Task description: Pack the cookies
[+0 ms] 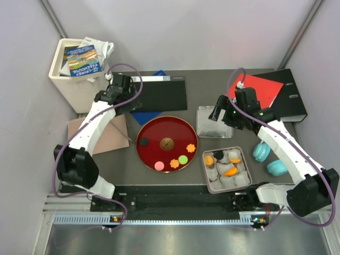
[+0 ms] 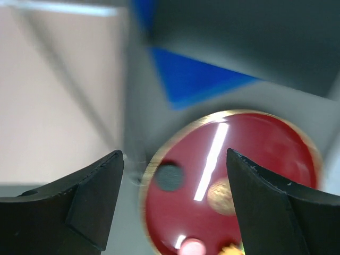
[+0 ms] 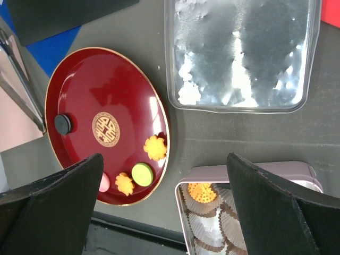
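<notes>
A red round plate holds a black cookie, a pink one, a green one and two orange flower cookies. A pink tin lined with paper cups holds orange cookies and a black one. My left gripper is open and empty above the plate's upper left; its view shows the black cookie between the fingers. My right gripper is open and empty above the clear lid, and its view shows the plate, the green cookie and the tin.
Two teal round objects lie right of the tin. A red and black binder sits at the back right. A black folder and brown cardboard lie at the left. A white bin with magazines stands at the back left.
</notes>
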Tool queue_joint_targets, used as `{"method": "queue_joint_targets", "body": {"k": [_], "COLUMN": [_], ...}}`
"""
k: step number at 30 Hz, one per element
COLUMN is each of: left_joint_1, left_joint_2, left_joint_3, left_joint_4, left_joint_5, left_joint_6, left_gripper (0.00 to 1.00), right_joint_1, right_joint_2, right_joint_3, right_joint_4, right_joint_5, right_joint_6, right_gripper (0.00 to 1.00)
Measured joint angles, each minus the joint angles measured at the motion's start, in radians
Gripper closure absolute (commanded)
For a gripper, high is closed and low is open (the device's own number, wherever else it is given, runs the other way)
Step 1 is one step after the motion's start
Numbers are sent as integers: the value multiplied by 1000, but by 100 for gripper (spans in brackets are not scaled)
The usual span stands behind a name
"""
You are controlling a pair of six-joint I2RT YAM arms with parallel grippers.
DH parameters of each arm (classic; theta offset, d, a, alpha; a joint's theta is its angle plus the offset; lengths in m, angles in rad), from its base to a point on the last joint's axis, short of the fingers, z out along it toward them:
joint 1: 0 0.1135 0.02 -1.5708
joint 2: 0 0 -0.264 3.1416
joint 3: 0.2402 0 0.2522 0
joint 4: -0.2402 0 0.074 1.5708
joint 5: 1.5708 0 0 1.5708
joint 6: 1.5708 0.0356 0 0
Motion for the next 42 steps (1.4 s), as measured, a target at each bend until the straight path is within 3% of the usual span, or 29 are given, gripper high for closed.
{"method": "queue_joint_targets", "body": {"k": [5, 10, 13, 23, 32, 42], "left_joint_1": [-174, -355, -399, -391, -401, -462], "left_joint_2": [26, 359, 493, 722, 778, 824], "left_joint_3": [34, 277, 339, 454, 481, 533], "left_joint_4": [142, 237, 291, 408, 474, 433], "left_joint_5": [99, 151, 189, 296, 373, 285], "left_joint_6": [14, 48, 56, 48, 48, 144], "left_gripper": [20, 21, 20, 27, 35, 51], "right_joint_1": [0, 0, 0, 0, 0, 0], "right_joint_2": [2, 18, 19, 19, 19, 16], "right_joint_3": [1, 8, 8, 6, -20, -46], "right_joint_4": [-6, -20, -24, -27, -39, -42], "right_joint_5": [16, 23, 26, 47, 65, 84], "right_joint_6": [-6, -6, -6, -6, -6, -13], "right_gripper": [1, 1, 1, 1, 1, 1]}}
